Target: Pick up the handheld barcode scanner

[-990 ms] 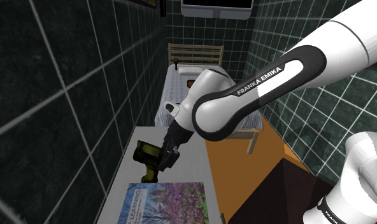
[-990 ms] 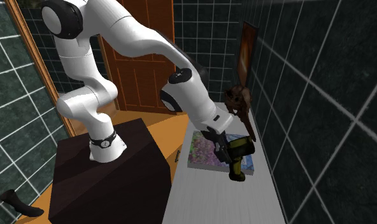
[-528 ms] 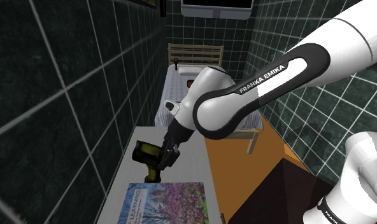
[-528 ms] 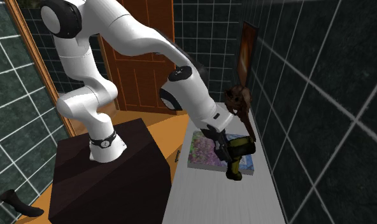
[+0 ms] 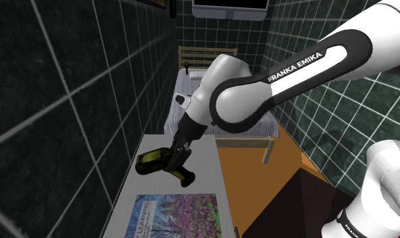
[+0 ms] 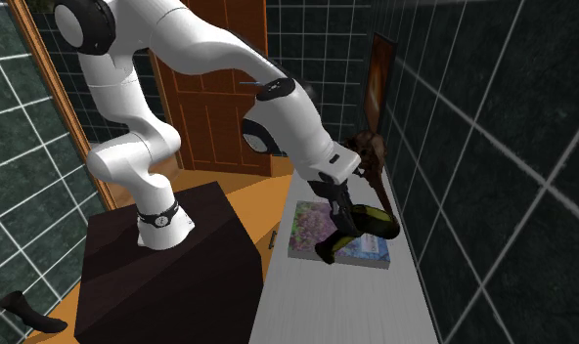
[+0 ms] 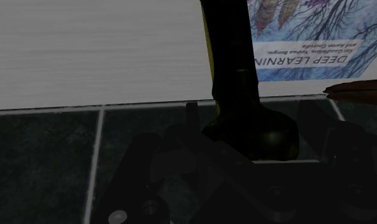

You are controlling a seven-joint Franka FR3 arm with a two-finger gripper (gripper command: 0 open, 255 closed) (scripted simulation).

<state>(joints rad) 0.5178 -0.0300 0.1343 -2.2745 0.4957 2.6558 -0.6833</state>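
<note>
The shoulder view looks along the narrow pale grey bench [image 5: 209,161] that runs beside a dark tiled wall [image 5: 57,101]. Past the bench's far end it takes in a bed with a white cover and a slatted wooden headboard [image 5: 186,80], and orange floor [image 5: 254,177] alongside. The second exterior view faces the opposite way. It shows a panelled wooden door [image 6: 207,107] behind the arm, the dark box stand [image 6: 180,283] under the arm's base, and a brown object [image 6: 366,156] against the wall at the end of the bench, whose nature I cannot tell. The wrist view, close over the bench, gives the title "DEEP LEARNING" on the flat book with a purple blossom cover [image 7: 308,32].

The white arm [image 6: 141,147] rises from the stand and doubles over at the elbow. Its forearm slopes down toward the tiled wall, with the wrist turned so that the black hand [image 5: 173,161] points down at the bench. The hand is closed around the black and olive-yellow handheld barcode scanner [image 5: 151,163], gripping it where the head meets the handle. The scanner is tilted, with its yellow head toward the wall and its black handle slanting down and away from it. It hangs over the bench at the book's edge, just beside the cover. Whether the handle's tip touches the bench I cannot tell.
</note>
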